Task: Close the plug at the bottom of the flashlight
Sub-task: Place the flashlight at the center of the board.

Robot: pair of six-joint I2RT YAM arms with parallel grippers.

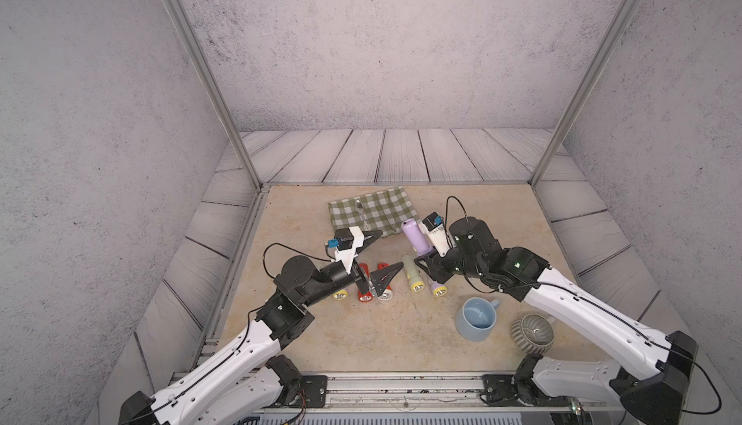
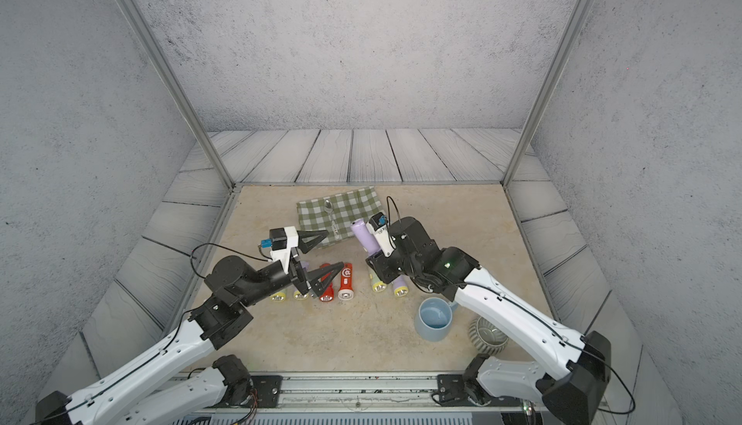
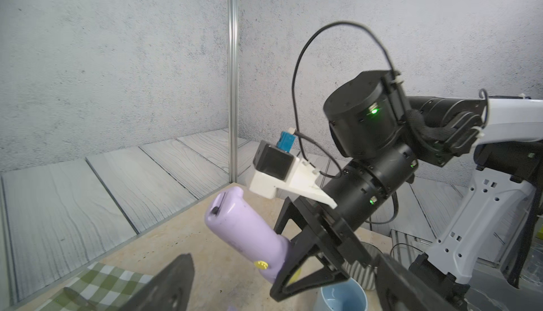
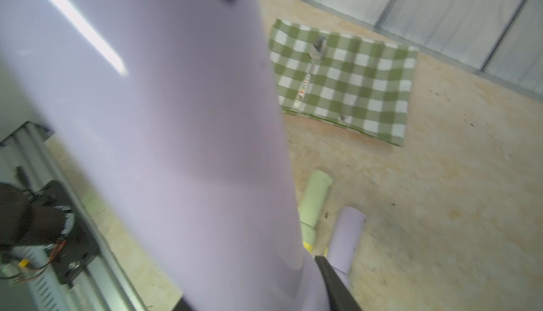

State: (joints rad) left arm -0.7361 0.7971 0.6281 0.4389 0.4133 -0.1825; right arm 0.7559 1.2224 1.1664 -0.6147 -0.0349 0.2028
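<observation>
Within right tool (image 1: pixel 425 259), smooth, glossy cylindrical lilac flashlight (image 1: pixel 416 237)

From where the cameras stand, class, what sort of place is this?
Probably a robot test booth: grey textured wall panels, aluminium posts, a beige stone-look tabletop, two white robot arms on a metal rail.

Left pincer (image 1: pixel 392 249) spread wide, right pincer (image 1: pixel 426 257) seemingly clamped
</observation>
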